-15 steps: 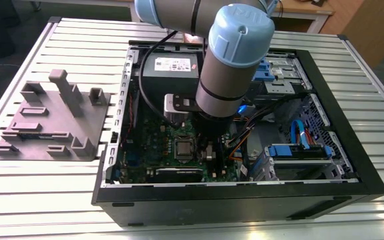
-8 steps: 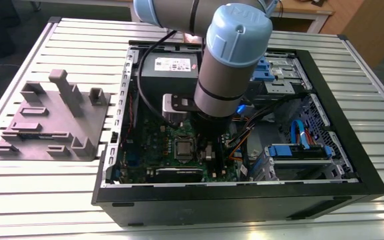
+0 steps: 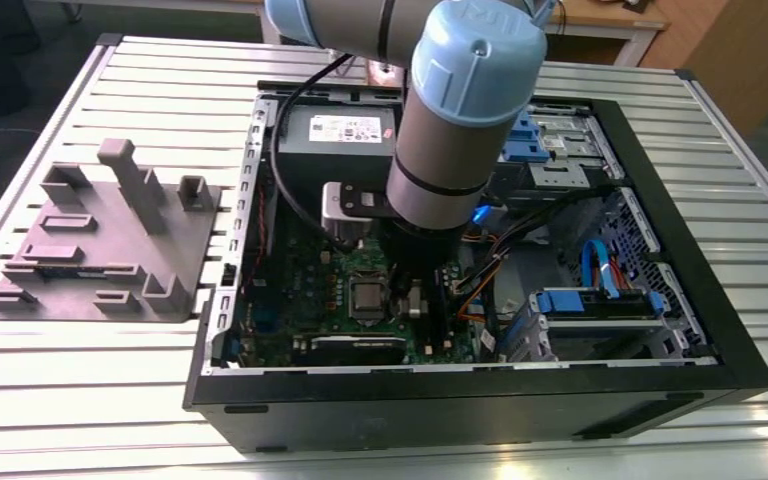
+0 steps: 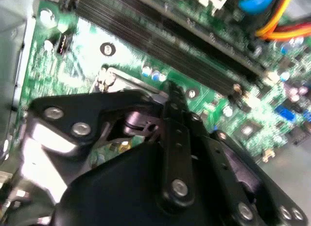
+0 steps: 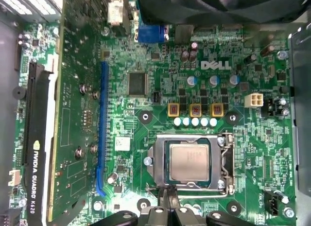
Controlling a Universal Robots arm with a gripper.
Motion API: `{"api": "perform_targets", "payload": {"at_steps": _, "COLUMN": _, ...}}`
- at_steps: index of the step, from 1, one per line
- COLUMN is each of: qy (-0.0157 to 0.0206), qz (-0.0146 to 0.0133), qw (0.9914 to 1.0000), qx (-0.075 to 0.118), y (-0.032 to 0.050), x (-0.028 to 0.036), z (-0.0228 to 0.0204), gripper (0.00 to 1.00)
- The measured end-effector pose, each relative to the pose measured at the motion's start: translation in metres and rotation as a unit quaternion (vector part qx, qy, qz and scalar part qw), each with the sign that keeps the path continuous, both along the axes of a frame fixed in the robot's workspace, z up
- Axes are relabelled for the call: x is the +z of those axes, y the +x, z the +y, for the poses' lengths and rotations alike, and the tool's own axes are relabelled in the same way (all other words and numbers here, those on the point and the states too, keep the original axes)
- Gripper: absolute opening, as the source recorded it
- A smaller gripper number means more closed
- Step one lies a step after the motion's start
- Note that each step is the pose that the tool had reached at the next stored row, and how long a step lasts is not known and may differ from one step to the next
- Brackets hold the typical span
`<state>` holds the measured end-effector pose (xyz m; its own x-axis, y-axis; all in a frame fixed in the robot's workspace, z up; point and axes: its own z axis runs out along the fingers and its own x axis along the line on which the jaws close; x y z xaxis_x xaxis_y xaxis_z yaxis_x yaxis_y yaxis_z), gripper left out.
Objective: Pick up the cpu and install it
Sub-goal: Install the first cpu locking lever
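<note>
CPU (image 5: pixel 188 162) lies flat in its socket (image 5: pixel 156 160), silvery top up, with the hinged metal frame around its edges; you see it best in the first wrist view. Starting from the biggest things, the slatted table (image 3: pixel 91 400) carries the open computer case (image 3: pixel 491 410), and a grey moulded block (image 3: pixel 104 250) sits just beside the case on the exterior view's left. Your arm (image 3: pixel 458 130) reaches down into the case and covers much of the middle of the green board (image 5: pixel 160 60), so from outside you can hardly make out what is under its wrist. A grey box with a white label (image 3: pixel 337 135) is partly hidden behind the arm. The long graphics card (image 5: pixel 39 138) is cut off at the edge of the first wrist view. In the second wrist view the black linkage blocks most of the socket, leaving the dark memory slots (image 4: pixel 170 36) and the orange and yellow cables (image 4: pixel 282 17) beyond it. Your gripper (image 5: pixel 167 194) has its fingers drawn together on nothing, tips at the rim of the socket frame just beside the CPU. You cannot tell whether they touch the frame.
</note>
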<state>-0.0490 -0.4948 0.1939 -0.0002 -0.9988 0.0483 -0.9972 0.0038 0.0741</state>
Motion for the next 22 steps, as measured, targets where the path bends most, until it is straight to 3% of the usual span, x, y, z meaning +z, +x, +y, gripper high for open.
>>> {"api": "perform_targets", "payload": {"at_steps": 9, "qy": -0.0003, "qz": 0.0018, "qw": 1.00000, "qx": 0.000, "y": 0.0002, "x": 0.0278, "z": -0.0001, "gripper": 0.10}}
{"api": "perform_targets", "payload": {"at_steps": 22, "qy": -0.0003, "qz": 0.0064, "qw": 0.99998, "qx": 0.000, "y": 0.0002, "x": 0.0289, "z": -0.0001, "gripper": 0.10}}
